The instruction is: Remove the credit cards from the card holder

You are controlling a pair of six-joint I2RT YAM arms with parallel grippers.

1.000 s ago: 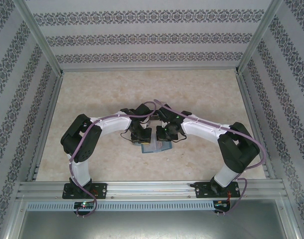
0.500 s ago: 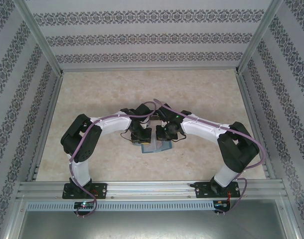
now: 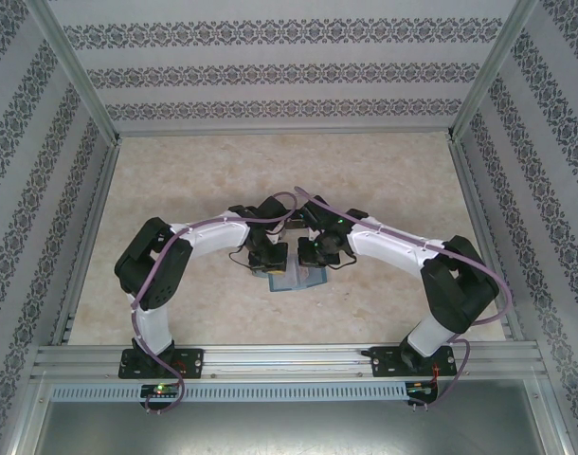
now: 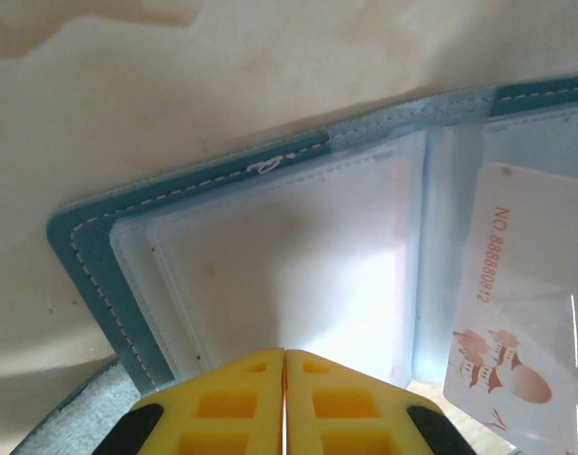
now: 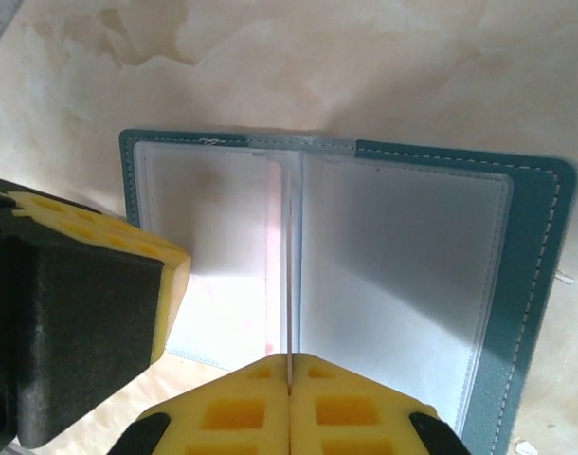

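Observation:
The teal card holder (image 3: pixel 295 281) lies open on the table between both grippers, its clear sleeves facing up (image 4: pixel 270 256) (image 5: pixel 403 256). My left gripper (image 4: pixel 284 353) is shut with nothing between its yellow tips, which press on the left sleeve page; it also stands at the left of the right wrist view (image 5: pixel 90 313). My right gripper (image 5: pixel 289 358) is shut on a thin pale leaf standing edge-on along the spine. From the left wrist this leaf reads as a whitish credit card (image 4: pixel 516 284) printed with a number and a small drawing, raised off the holder.
The holder rests on a beige marbled table (image 3: pixel 270 171) with open room behind and to both sides. Patterned walls and aluminium posts box in the table. A metal rail (image 3: pixel 289 358) runs along the near edge by the arm bases.
The right arm's elbow has shifted slightly outward and down. Both grippers stay over the holder, which has not moved.

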